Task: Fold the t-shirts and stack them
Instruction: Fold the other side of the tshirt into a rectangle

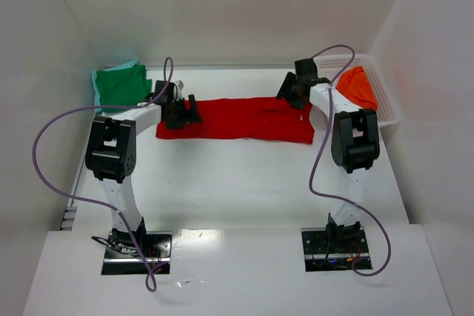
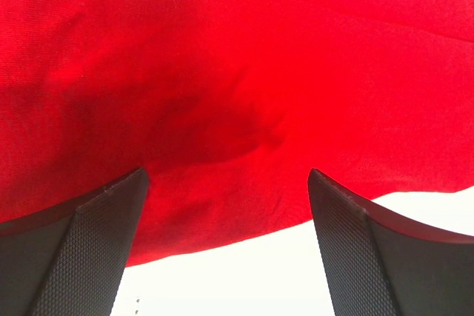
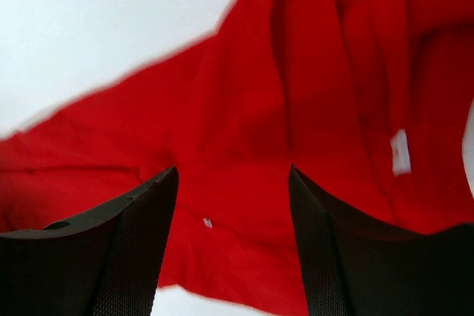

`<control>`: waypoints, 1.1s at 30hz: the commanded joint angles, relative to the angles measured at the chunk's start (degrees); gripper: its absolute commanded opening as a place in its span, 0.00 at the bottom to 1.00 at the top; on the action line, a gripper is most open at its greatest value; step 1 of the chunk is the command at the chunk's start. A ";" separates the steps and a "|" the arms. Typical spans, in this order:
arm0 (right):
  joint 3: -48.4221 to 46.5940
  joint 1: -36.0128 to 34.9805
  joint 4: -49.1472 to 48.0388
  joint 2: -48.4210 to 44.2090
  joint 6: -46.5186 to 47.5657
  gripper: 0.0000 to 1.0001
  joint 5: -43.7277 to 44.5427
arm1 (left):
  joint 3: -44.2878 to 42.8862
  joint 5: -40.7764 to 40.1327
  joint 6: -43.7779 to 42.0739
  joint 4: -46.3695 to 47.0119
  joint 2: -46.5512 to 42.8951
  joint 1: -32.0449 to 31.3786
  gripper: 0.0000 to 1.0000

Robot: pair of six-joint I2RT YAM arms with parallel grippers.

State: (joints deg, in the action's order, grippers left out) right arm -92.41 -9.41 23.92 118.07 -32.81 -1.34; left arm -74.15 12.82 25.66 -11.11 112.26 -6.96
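The red t-shirt [image 1: 244, 118] lies as a long strip across the middle of the table. My left gripper [image 1: 185, 112] hovers over its left end, open, nothing between the fingers. In the left wrist view the red t-shirt [image 2: 237, 72] fills the picture past the open left gripper [image 2: 228, 175], its near hem on the white table. My right gripper [image 1: 290, 90] is over the right end, also open. The right wrist view has wrinkled red cloth [image 3: 296, 72] under the open right gripper [image 3: 233, 172]. The green t-shirt [image 1: 118, 85] lies folded at the back left. The orange t-shirt [image 1: 357, 86] sits in the basket.
A white lattice basket [image 1: 386, 106] stands at the back right against the wall. White walls close in the table on three sides. A purple cable loops from each arm. A small white label [image 3: 400, 152] shows on the red cloth.
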 commanded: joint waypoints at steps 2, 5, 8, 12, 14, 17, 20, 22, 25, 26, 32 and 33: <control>7.80 0.36 -3.42 -5.57 -1.91 0.67 -0.77 | -0.29 -0.78 -0.61 -1.45 -1.34 -0.07 0.97; 8.91 -0.25 -4.41 -5.57 -1.91 0.67 -0.77 | 0.23 -0.78 -0.61 -1.45 -1.34 -0.07 0.97; 8.92 -0.78 -5.11 -3.86 -2.33 0.67 -0.77 | 0.23 -0.36 -0.61 -1.45 -1.34 -0.07 0.97; 7.91 -0.79 -6.12 -1.78 -2.91 0.67 -0.30 | 0.23 -0.25 -0.61 -1.45 -1.34 -0.07 0.97; 6.68 -0.79 -6.17 -1.09 -2.96 0.66 0.25 | 0.23 0.17 -0.61 -1.45 -1.34 -0.07 0.97; 5.27 -0.79 -6.70 0.01 -3.49 0.65 0.83 | 0.23 0.28 -0.61 -0.93 -0.95 -0.07 0.97; 3.16 -1.31 -6.17 2.16 -3.49 0.60 0.98 | 0.23 0.28 -0.61 -0.93 -0.51 -0.07 0.97; 2.33 -1.31 -6.17 2.98 -3.49 0.57 0.28 | 0.23 0.28 -0.61 -0.93 -0.29 -0.07 0.97; 1.80 -1.31 -6.17 3.83 -4.02 0.50 0.28 | 0.23 0.28 -0.61 -0.93 0.23 -0.07 0.97; 1.80 -1.31 -6.17 3.83 -4.02 0.47 0.28 | 0.23 0.28 -0.61 -0.93 0.24 -0.07 0.97; 0.33 -1.31 -6.17 5.09 -4.63 0.17 0.28 | 0.23 0.40 -0.61 -0.93 0.88 -0.07 0.97; -0.22 -1.31 -6.17 5.50 -4.63 0.13 0.28 | 0.23 0.80 -0.61 -0.93 1.29 -0.07 0.97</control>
State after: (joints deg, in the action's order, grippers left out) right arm -88.63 -10.13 19.70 122.40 -37.16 -1.72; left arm -74.15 13.00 25.69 -11.14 112.22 -6.96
